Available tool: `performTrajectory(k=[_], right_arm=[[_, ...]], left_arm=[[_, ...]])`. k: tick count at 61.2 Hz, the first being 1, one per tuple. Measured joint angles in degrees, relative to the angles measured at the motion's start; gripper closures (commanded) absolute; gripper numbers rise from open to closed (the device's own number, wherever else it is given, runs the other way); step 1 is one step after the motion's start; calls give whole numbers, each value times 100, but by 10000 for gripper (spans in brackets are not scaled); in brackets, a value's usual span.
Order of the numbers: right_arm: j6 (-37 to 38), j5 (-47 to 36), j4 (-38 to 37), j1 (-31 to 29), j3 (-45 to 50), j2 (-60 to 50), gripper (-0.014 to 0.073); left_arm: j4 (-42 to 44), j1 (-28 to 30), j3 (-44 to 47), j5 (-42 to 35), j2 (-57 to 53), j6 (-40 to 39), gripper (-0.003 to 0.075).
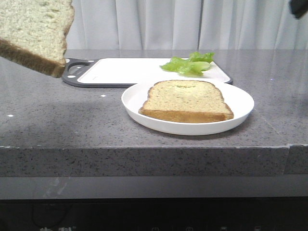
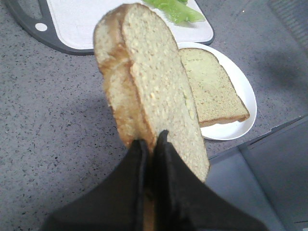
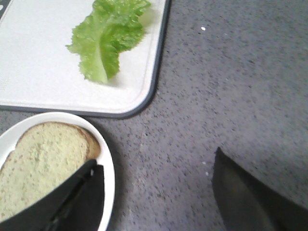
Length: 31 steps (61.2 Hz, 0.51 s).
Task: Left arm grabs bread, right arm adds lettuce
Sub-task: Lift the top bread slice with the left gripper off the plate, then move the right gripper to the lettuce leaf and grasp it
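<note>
The bread (image 1: 33, 33), a thick beige slice with a dark golden crust, hangs tilted in the air at the upper left of the front view. My left gripper (image 2: 151, 139) is shut on the lower edge of the bread (image 2: 149, 82), one black finger on each face. The lettuce (image 1: 188, 64), a frilly light-green leaf, lies on the right end of the white cutting board (image 1: 125, 70). My right gripper (image 3: 154, 159) is open and holds nothing, above the counter beside the plate, short of the lettuce (image 3: 108, 38). In the front view only a black piece of it (image 1: 299, 7) shows, top right.
A white plate (image 1: 240, 103) stands on the grey speckled counter in front of the board, with a similar beige slice (image 1: 185, 100) of bread lying flat on it. The counter's front edge (image 1: 144, 149) runs below the plate. White curtains hang behind.
</note>
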Motion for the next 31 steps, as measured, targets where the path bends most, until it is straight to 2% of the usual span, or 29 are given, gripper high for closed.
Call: performTrajectory(k=[20,31], right_arm=[[-950,361,1350,-75,-1731,2201,95],[-1237,602,1942,-87,-2823,3276,95]], left_arm=[[103,0,0,0,0,0,741],[103,0,0,0,0,0,741]])
